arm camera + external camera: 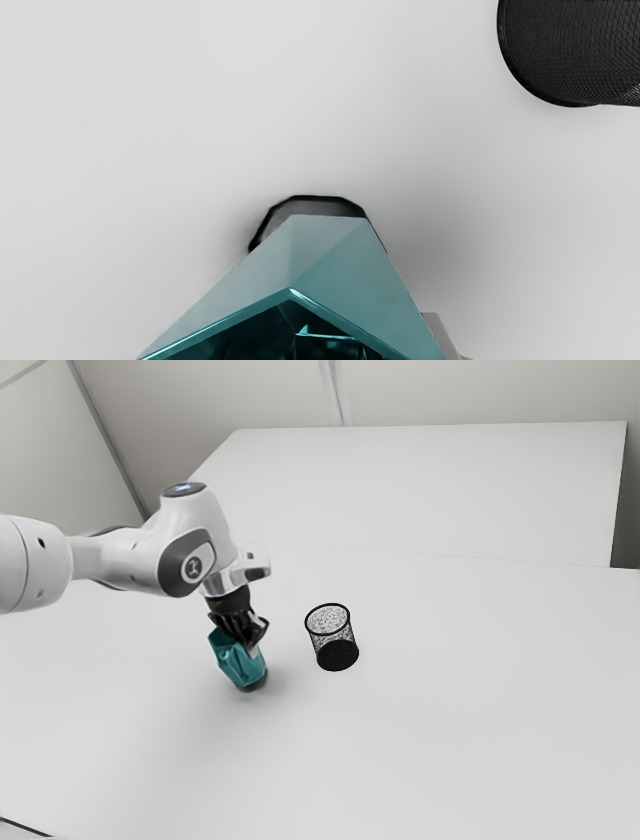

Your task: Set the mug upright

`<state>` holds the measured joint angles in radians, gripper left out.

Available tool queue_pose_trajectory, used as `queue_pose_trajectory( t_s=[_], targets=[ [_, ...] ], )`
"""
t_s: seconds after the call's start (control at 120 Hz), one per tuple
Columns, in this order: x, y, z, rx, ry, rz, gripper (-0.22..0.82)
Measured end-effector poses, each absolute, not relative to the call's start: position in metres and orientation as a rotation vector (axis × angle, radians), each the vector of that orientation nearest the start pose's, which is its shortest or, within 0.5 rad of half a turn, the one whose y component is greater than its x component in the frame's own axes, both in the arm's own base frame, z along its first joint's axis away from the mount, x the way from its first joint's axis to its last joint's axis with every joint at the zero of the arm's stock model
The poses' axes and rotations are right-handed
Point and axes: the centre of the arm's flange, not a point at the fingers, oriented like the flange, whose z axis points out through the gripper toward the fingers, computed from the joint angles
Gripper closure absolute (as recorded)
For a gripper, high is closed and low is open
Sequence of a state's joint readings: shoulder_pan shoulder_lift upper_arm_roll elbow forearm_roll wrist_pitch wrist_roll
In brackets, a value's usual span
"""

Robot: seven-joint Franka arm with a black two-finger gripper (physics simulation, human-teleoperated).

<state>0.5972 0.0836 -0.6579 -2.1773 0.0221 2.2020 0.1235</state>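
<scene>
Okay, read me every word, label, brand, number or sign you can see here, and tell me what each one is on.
No text can be read.
Arm, dark side cover: a pale mark, too small to read.
Arm, top cap: a blue mark, too small to read.
Teal mug: no text seen.
Black mesh cup: no text seen.

Is spreading wide and flat as a white table (470,740), with a thin line running across toward its far part. Is carrying a black mesh cup (338,656), standing upright with the round opening upward. Is also receiving a soft shadow around the dark base of a teal mug (238,664), but is not showing clearly any touching there
</scene>
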Motion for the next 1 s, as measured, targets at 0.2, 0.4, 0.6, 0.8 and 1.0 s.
queue_pose_trajectory(
  t_s=[0.2, 0.4, 0.6, 0.8, 1.0],
  targets=[
    [0.54, -0.03, 0.344, -3.18, 0.253, 0.09, 0.78],
    [0.54, -0.033, 0.344, -3.183, 0.213, 0.087, 0.45],
    [0.538, -0.043, 0.368, -3.152, 0.206, 0.032, 0.17],
    [0.548, -0.062, 0.45, -3.108, 0.214, -0.078, 0.07],
    [0.57, -0.087, 0.56, -3.12, 0.262, -0.188, 0.03]
  ],
)
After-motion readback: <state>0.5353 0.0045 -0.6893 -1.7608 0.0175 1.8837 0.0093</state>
